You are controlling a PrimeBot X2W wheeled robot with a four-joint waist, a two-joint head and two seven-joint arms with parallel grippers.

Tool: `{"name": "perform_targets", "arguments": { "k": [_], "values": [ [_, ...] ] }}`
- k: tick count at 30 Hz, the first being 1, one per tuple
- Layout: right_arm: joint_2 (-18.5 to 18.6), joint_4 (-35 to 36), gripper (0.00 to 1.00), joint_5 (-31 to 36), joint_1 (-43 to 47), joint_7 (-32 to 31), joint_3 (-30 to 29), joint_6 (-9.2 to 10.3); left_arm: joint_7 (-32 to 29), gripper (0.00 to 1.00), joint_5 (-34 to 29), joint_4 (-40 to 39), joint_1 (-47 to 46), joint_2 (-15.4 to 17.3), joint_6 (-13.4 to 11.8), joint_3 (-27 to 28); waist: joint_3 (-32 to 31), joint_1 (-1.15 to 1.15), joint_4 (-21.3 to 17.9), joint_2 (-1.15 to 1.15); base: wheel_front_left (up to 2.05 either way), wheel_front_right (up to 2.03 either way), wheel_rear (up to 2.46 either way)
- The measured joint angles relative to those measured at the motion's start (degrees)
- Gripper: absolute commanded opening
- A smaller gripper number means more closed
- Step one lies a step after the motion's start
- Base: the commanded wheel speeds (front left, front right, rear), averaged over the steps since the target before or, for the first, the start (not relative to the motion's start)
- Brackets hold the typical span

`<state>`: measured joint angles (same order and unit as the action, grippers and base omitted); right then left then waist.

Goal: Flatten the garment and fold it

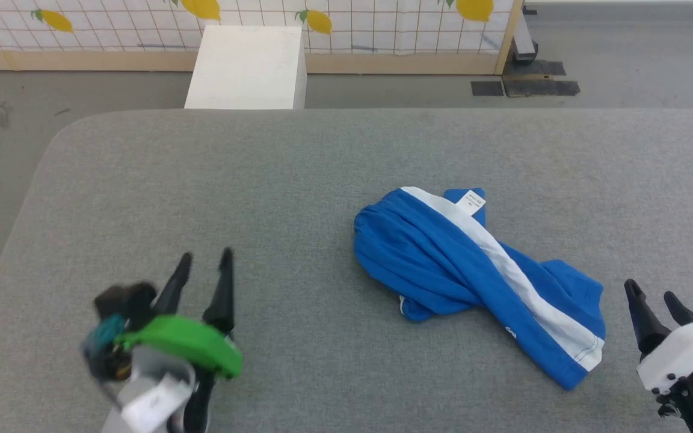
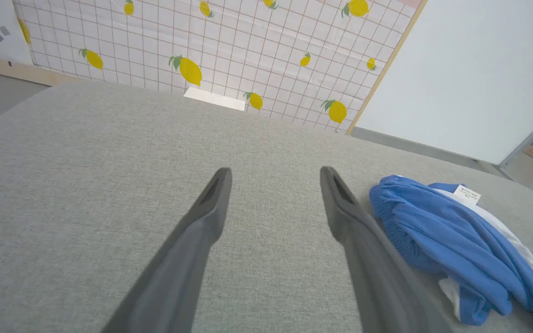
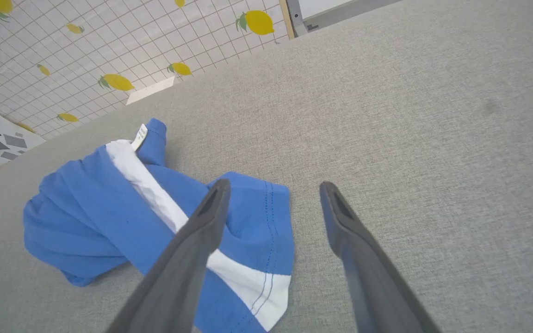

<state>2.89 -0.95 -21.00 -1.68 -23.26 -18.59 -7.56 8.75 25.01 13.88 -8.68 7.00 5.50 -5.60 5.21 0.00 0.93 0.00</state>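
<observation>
looking down from the head view, you have the garment (image 1: 443, 258) lying bunched and twisted on the grey bench (image 1: 202, 180), a little right of the middle, not flattened and not folded. it runs slantwise from a rounded, gathered end at the far left to a hemmed end at the near right, with a white stripe (image 1: 503, 258) along its length and a small white tag (image 1: 471, 201) sticking up at the far edge. your left hand (image 1: 206, 255) is over bare bench well to the left of the cloth, its two dark fingers spread wide with nothing between them. the left wrist view shows that wide gap over grey fabric, with the gathered end of the garment just beside the inner finger. your right hand (image 1: 649, 290) sits near the hemmed end, just to its right, with a strip of bench between them in the head view. its fingers stand wide apart too and grip nothing. in the right wrist view one finger (image 3: 192, 240) crosses in front of the blue hem, but you cannot tell whether it touches. beyond the bench a white box (image 1: 244, 66) stands on the floor (image 1: 623, 54) against a lemon-print panel (image 1: 382, 24).
</observation>
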Motion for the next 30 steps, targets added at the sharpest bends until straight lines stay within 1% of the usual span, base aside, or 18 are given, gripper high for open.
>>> {"name": "perform_targets", "arguments": {
  "k": [3, 6, 8, 14, 15, 18, 20, 30],
  "values": [
    [0.0, 0.4, 1.00, 0.4, -0.7, -0.5, 1.0, 0.00, -5.5, 1.00, 1.0, 1.2, -4.7, -0.3, 0.1, -2.0, 0.8, 0.00, -0.4, 0.00, 0.00, 0.00, 0.00],
    [0.0, 0.6, 1.00, 0.7, -2.0, -1.0, 2.5, 0.00, -13.5, 1.00, 1.9, 3.4, -11.9, -1.1, 0.0, -4.5, 1.7, 0.00, -1.2, 0.00, 0.00, 0.00, 0.00],
    [0.0, 0.8, 1.00, 0.8, -2.8, -1.2, 3.7, 0.00, -20.3, 1.00, 1.7, 5.8, -17.2, -1.3, 0.0, -6.8, 2.4, 0.00, -2.0, 0.00, 0.00, 0.00, 0.00],
    [0.0, 0.9, 1.00, 0.8, -4.2, -1.4, 6.0, 0.00, -37.2, 1.00, 0.6, 13.0, -31.3, -2.0, -0.1, -12.4, 5.3, 0.00, -4.4, 0.00, 0.00, 0.00, 0.00],
    [0.0, 0.2, 1.00, 0.3, -5.0, -0.8, 7.0, 0.00, -43.4, 1.00, -0.5, 16.1, -37.0, -2.0, -0.5, -14.2, 7.0, 0.00, -6.0, 0.00, 0.00, 0.00, 0.00],
    [0.0, -1.1, 1.00, -0.6, -5.5, 0.4, 8.0, 0.00, -46.6, 1.00, -2.0, 18.4, -41.4, -1.7, -0.5, -15.7, 8.6, 0.00, -7.9, 0.00, 0.00, 0.00, 0.00],
    [0.0, -2.2, 1.00, -0.9, -5.7, 1.3, 8.7, 0.00, -47.6, 1.00, -2.7, 19.8, -43.6, -1.6, -0.5, -16.7, 9.8, 0.00, -9.3, 0.00, 0.00, 0.00, 0.00],
    [0.0, -5.8, 1.00, -3.1, -6.7, 5.0, 11.5, 0.00, -49.7, 1.00, -6.2, 26.0, -48.0, 0.7, 0.0, -20.4, 15.0, 0.01, -15.9, 0.00, 0.00, 0.00, 0.00]
  ]
}}
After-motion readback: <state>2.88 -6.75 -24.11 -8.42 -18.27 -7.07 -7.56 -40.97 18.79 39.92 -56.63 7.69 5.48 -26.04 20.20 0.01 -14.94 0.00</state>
